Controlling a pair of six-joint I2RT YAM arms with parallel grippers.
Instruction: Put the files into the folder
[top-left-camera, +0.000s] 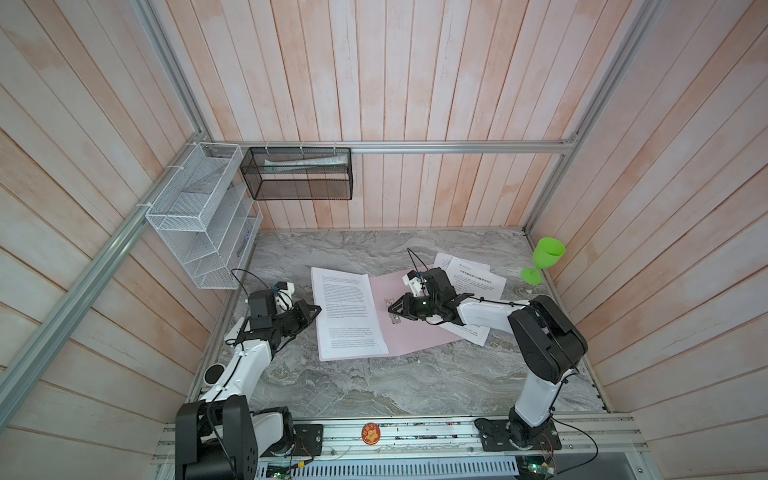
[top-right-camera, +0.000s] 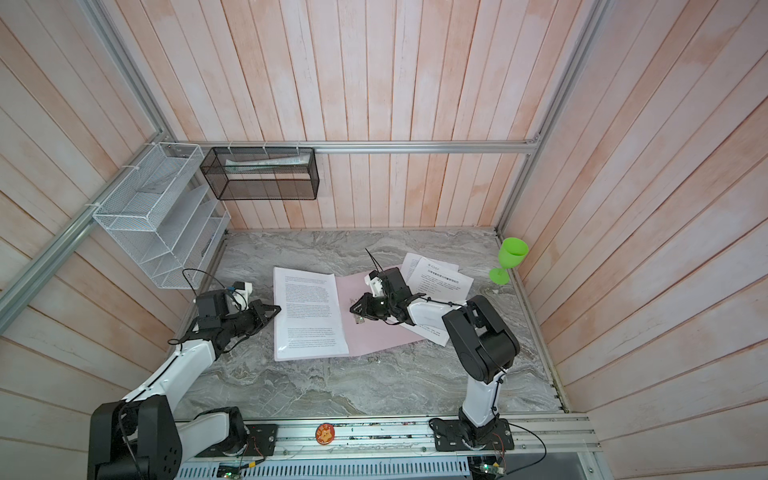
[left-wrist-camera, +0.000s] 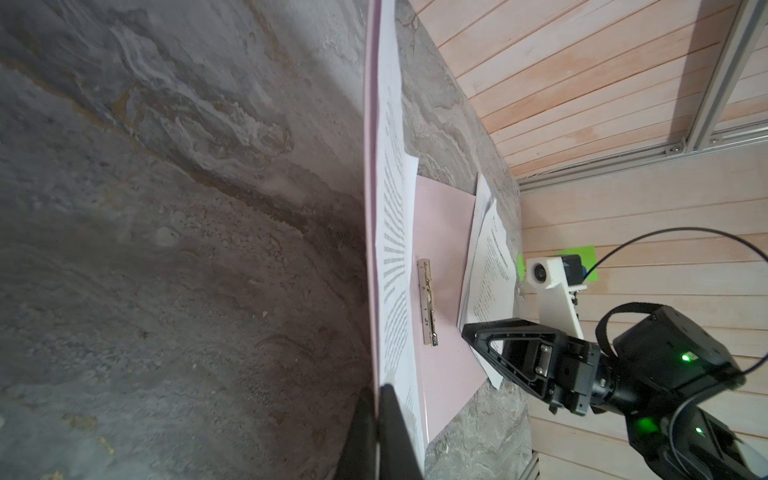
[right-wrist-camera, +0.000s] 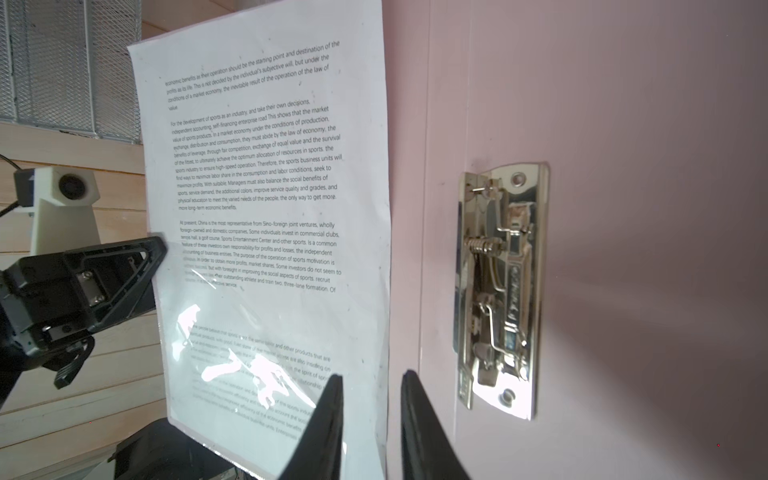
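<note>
Pink folder open on marble table, printed sheet on its left flap. Left gripper clamped on that flap's outer edge, sheet included. Right gripper over the folder's spine, jaws slightly apart, empty. Chrome spring clip sharp only in right wrist view. More files right of folder, partly under that arm; green goblet beyond.

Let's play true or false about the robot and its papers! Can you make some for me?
The left gripper pinches an edge of the pale pink rectangular folder. True.
The folder is closed. False: it lies open, its silver metal clip showing.
All the papers are inside the folder. False: some white printed paper sheets lie at its right side.
The green plastic goblet stands by the right wall. True.
The black mesh basket sits on the table. False: it hangs from the back rail.
</note>
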